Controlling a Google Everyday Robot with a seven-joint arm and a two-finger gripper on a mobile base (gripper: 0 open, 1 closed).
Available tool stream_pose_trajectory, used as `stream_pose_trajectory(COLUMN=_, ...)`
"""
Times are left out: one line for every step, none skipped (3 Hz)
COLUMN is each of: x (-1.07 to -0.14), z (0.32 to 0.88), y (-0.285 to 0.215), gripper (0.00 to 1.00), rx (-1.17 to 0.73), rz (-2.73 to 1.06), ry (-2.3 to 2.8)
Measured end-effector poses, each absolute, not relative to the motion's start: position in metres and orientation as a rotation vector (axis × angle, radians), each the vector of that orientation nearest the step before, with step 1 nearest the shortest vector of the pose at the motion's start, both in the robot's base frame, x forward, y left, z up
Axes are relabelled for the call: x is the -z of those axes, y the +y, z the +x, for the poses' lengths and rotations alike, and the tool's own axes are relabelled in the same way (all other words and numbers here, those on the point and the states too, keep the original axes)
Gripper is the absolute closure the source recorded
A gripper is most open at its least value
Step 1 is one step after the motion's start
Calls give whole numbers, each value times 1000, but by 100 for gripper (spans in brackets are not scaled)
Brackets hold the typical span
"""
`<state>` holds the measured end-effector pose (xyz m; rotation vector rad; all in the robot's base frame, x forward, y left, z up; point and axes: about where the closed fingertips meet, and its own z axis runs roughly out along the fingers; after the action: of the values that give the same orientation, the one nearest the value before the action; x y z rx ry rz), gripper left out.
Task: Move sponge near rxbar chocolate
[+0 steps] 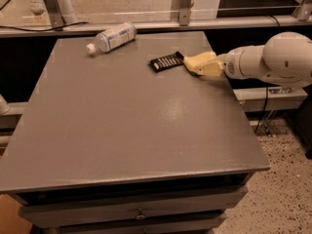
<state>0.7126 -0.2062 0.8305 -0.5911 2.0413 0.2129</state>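
The sponge (pixel 194 61) is a pale yellow lump at the far right of the counter (pixel 122 130), toward the back edge. It sits at the very tip of the tool (pixel 204 65), and the two are so alike in colour that I cannot see where one ends and the other begins. For the same reason I cannot tell whether the tool is clamped on the sponge or only lying against it, nor how wide it stands. The sponge's left end points at the chocolate bar (pixel 166 61) and is just beside the bar's right end, close enough that they may be touching.

The bar lies flat in its black wrapper with white lettering, turned at a slight angle, its right end a little farther back than its left.

Behind the tool, the robot's white arm (pixel 273 62) comes in from the right, low over the counter's edge, ending in a big rounded joint.

Well off to the left of the bar, near the back left corner, a clear plastic bottle (pixel 111 37) lies on its side, white cap pointing toward the front left.

The counter top is dark grey and dull, with a soft patch of glare near the middle. Below its front edge runs a drawer (pixel 140 214) with a small knob. A metal rail (pixel 146 27) crosses behind the counter, and speckled floor (pixel 287 179) shows to the right.
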Motion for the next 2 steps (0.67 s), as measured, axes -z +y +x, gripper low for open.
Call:
stream_pose_trajectory(x=-831, z=713, y=-206, gripper=82, rx=-213, rz=-591, ry=2041)
stream_pose_trajectory(x=-831, z=713, y=-206, gripper=59, rx=-213, rz=-591, ry=2041)
